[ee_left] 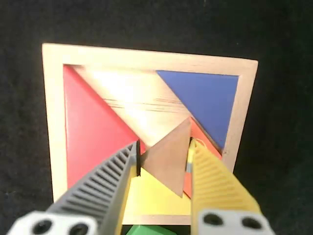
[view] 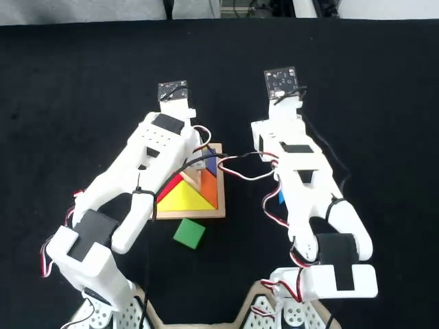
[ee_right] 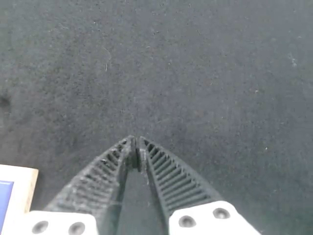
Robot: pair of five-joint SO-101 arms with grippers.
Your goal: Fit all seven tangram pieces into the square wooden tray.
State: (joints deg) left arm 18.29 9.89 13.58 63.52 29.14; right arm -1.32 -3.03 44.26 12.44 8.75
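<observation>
- Left fingers (ee_left: 105,183) pinch a brown wooden triangle (ee_left: 168,161) over the square wooden tray (ee_left: 146,56), likely to fit its bare middle.
- Right fingers (ee_right: 168,183) are pressed together, empty, over the black worktop (ee_right: 195,73) beside the tray, out of the way.

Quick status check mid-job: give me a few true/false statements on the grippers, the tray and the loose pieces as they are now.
1. The left gripper holds a brown triangular piece over the square wooden tray. True.
2. The green square piece lies inside the tray. False: it lies on the black table beside the tray.
3. The right gripper grips a piece. False: it is shut on nothing, above bare table.
4. A blue triangular piece sits in a corner of the tray. True.
</observation>
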